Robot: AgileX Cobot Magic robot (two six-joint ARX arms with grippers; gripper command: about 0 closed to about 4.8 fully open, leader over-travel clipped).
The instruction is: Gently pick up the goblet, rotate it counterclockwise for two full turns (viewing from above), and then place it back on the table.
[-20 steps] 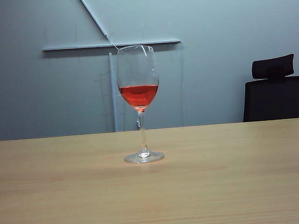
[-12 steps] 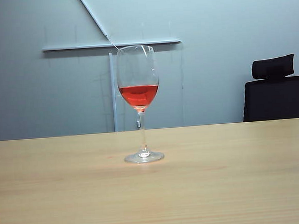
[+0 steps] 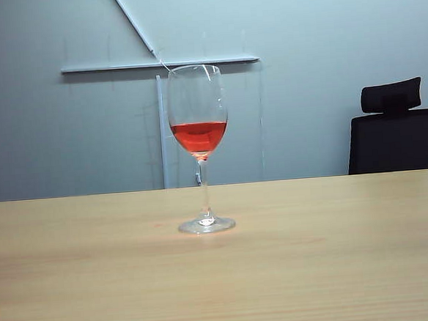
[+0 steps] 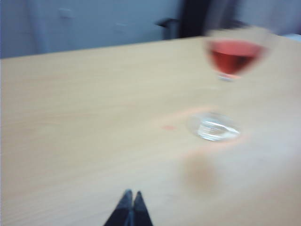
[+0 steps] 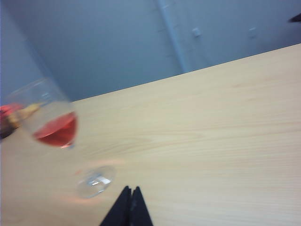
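Nothing is done yet. The goblet [image 3: 200,147] stands untouched on the counter [image 3: 338,255]. Left tool [image 4: 130,200] and right tool [image 5: 130,197], well away from it, are both closed, holding nothing.

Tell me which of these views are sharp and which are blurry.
Exterior view: sharp, even light, goblet crisp on the table. Left wrist view: soft all over, goblet smeared, left gripper jaws shut. Right wrist view: tilted and blurred, goblet hazy, right gripper jaws shut.
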